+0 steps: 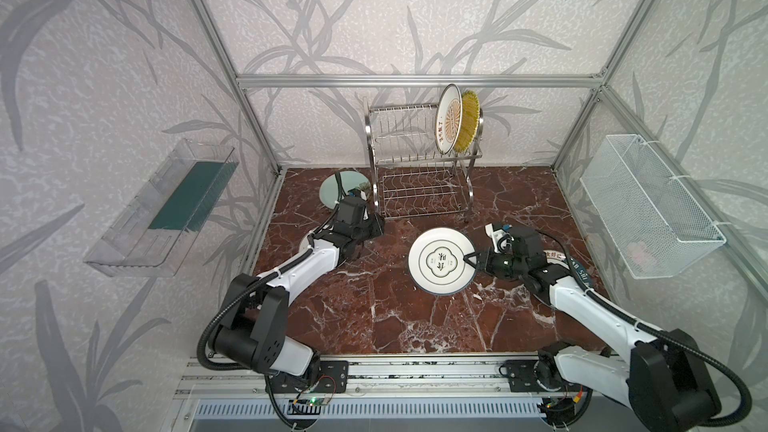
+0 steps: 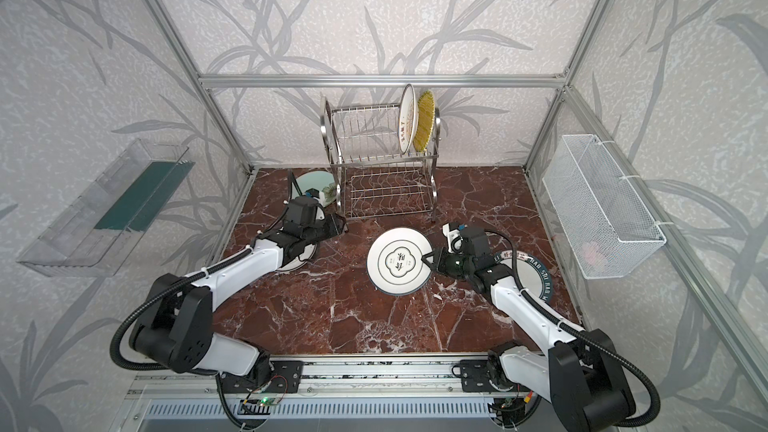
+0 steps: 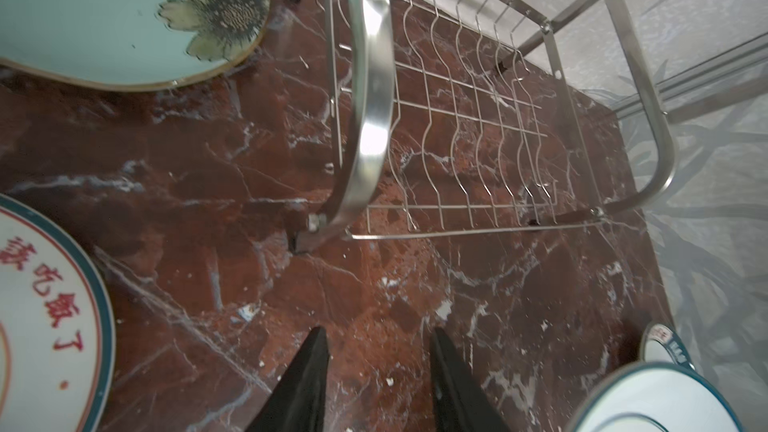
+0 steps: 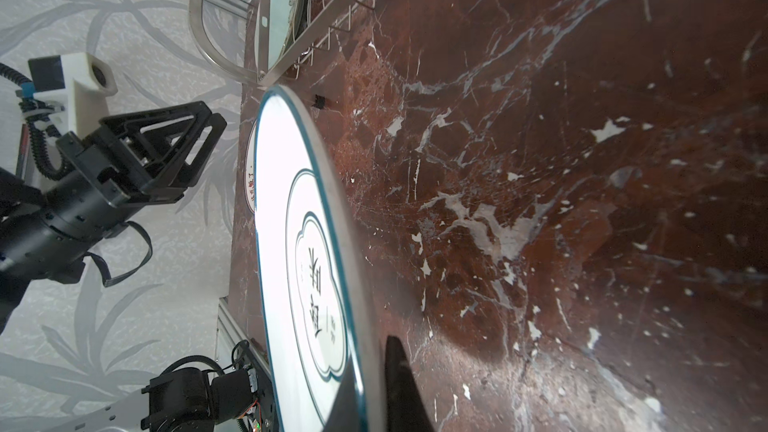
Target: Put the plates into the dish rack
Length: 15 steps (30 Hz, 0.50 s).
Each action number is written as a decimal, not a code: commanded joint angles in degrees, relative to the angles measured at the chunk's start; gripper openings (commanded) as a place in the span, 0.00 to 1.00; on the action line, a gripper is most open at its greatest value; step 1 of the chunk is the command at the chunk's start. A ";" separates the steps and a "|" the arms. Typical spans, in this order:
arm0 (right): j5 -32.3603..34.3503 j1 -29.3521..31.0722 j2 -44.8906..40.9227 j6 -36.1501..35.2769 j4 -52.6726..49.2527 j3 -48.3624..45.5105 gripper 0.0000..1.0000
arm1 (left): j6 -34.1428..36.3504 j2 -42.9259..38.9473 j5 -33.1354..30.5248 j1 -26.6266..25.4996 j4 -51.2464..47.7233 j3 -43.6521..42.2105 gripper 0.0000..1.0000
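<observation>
Pinching its rim, the right claw [image 1: 467, 258] is closed on the quatrefoil plate [image 1: 432, 261], held off the worktop [image 1: 374, 317] before the dish rack [image 1: 415, 151], presumably for upright slotting beside 2 racked plates [image 1: 449, 118]; the left claw [image 3: 377, 332] is spread, empty.

One yellow plate [image 1: 468, 122], two sunburst plates [image 1: 448, 120] [image 3: 45, 317], one mint plate [image 3: 104, 22], one quatrefoil plate [image 1: 436, 261], one lettered plate [image 2: 538, 274]: six together. One dish rack [image 1: 415, 151], one mesh basket [image 1: 648, 209], one clear tray [image 1: 162, 209].

Free: upper-tier slots of dish rack [image 1: 419, 193] left of sunburst plate [image 1: 448, 118]; whole lower tier; marble floor [image 1: 374, 305] in front. Blocking: sunburst plate and yellow plate [image 1: 468, 122] at right end of upper tier; quatrefoil plate [image 1: 441, 261] right of centre; mint plate [image 1: 332, 191] beside left frame.
</observation>
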 commanded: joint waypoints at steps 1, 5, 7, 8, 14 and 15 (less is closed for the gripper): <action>0.44 -1.24 -4.61 -1.58 -2.46 -0.81 0.00 | 3.28 3.01 -7.66 0.54 0.27 3.27 0.41; 0.61 -2.22 -7.32 -2.41 -5.57 -0.82 0.00 | 5.99 6.82 -8.12 1.11 4.55 5.42 0.41; 0.73 -2.42 -8.14 -2.60 -6.47 -0.81 0.00 | 7.15 8.59 -7.12 1.41 6.59 6.21 0.42; 0.94 -2.49 -8.47 -2.58 -6.79 -0.81 0.00 | 7.57 9.40 -6.97 1.46 7.15 6.65 0.42; 1.42 -2.75 -10.27 -3.00 -8.93 -0.64 0.00 | 9.49 12.42 -5.92 2.03 10.18 7.81 0.37; 1.59 -2.77 -10.52 -3.17 -9.30 -0.55 0.00 | 9.67 12.76 -5.40 2.12 10.44 8.06 0.33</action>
